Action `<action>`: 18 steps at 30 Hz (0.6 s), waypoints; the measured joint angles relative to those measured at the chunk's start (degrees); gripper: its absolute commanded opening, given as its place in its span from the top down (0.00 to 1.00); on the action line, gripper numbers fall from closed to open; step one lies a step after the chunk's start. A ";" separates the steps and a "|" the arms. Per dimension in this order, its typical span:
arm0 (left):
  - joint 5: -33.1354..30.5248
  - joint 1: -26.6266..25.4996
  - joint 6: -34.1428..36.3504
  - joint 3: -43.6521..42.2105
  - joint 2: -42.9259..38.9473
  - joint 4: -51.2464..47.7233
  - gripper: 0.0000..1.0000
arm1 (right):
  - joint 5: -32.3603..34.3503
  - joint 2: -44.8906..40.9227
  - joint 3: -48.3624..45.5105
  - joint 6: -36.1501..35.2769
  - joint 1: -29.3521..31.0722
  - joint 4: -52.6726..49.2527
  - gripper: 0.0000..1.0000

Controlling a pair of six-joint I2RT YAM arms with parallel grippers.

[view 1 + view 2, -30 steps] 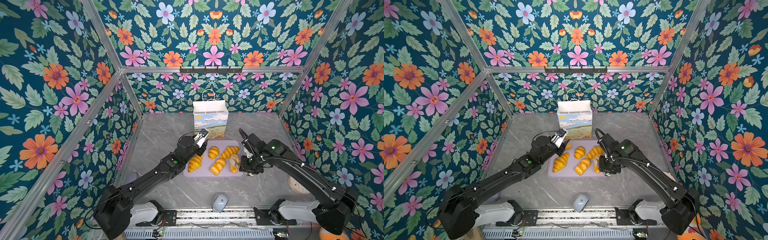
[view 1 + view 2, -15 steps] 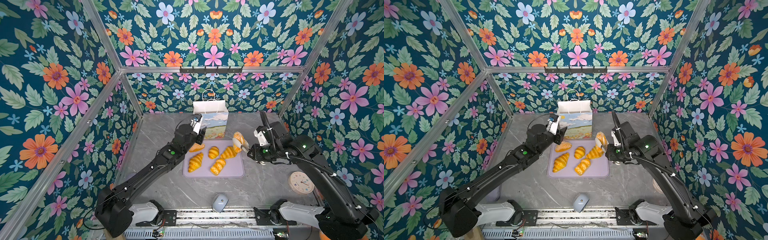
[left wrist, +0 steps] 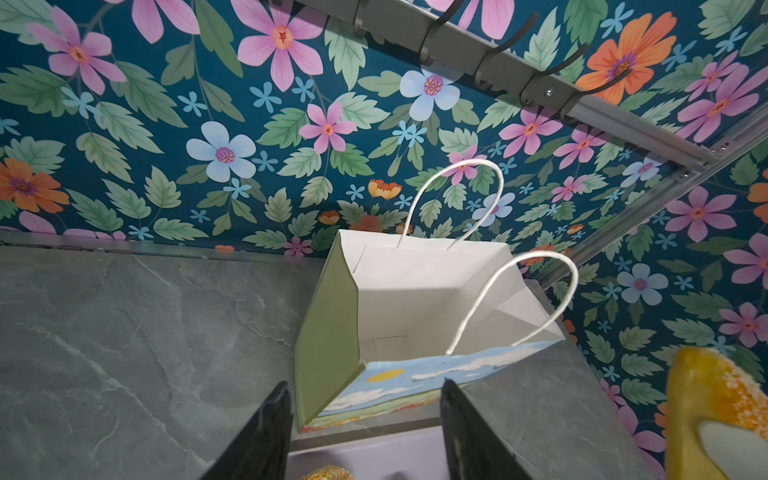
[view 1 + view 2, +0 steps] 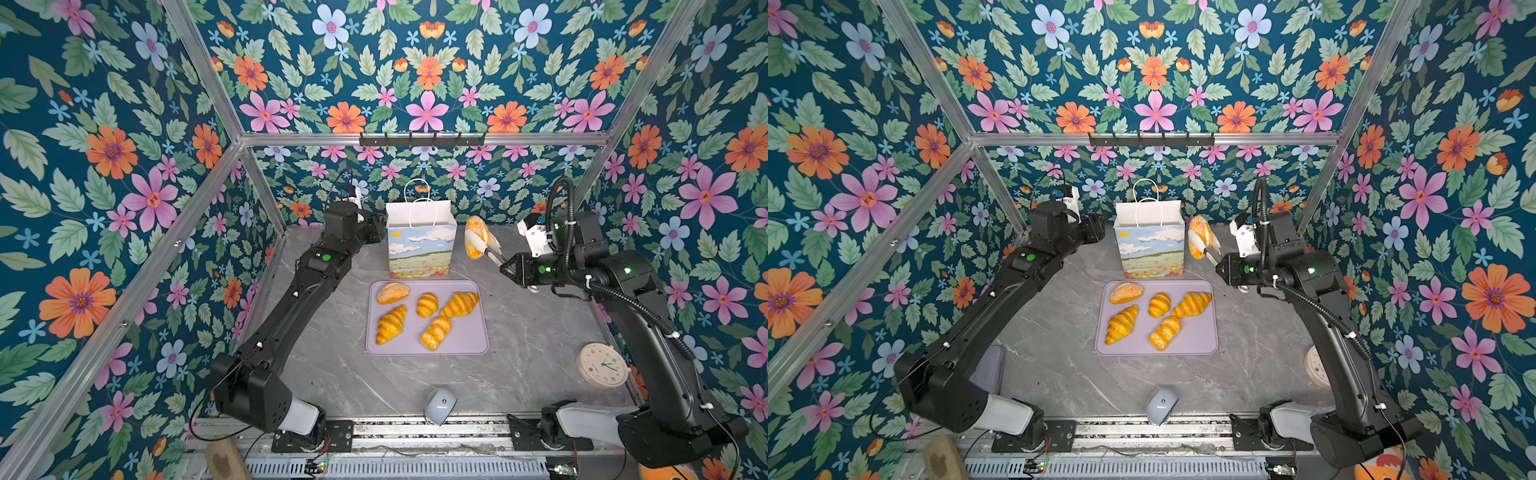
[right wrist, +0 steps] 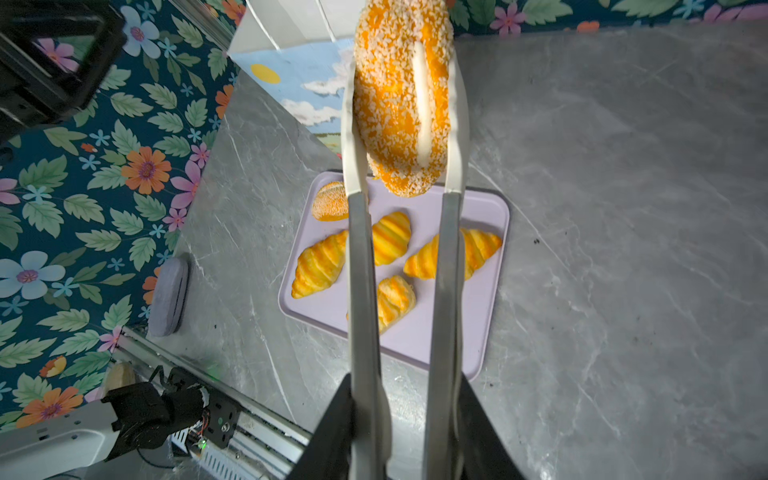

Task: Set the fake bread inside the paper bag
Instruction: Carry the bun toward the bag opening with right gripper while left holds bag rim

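As a seed-speckled oval bun (image 4: 475,237) is hanging pinched in white-tipped tongs (image 4: 487,250) just right of the paper bag (image 4: 419,245), the right gripper (image 4: 506,265) is squeezing the handles. Next, it likely needs swinging left over the bag's white mouth. Five glossy pieces (image 4: 428,305) are lying on the near tray (image 4: 469,340); the left gripper (image 3: 365,399) is hovering spread, empty.
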 measured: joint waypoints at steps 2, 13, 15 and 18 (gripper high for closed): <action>1.66 0.26 -0.85 2.62 2.56 -1.81 0.42 | -1.38 1.16 1.16 -1.66 -1.64 1.31 0.70; 7.65 0.63 0.48 20.98 17.03 -14.36 0.45 | -8.37 8.20 6.84 -9.03 -8.57 10.45 0.70; 7.61 0.63 0.68 22.99 18.69 -16.33 0.45 | -9.79 9.66 7.87 -10.21 -8.70 11.80 0.70; 6.49 0.63 1.07 25.55 20.79 -18.99 0.45 | -11.98 12.13 9.73 -11.98 -8.81 13.35 0.70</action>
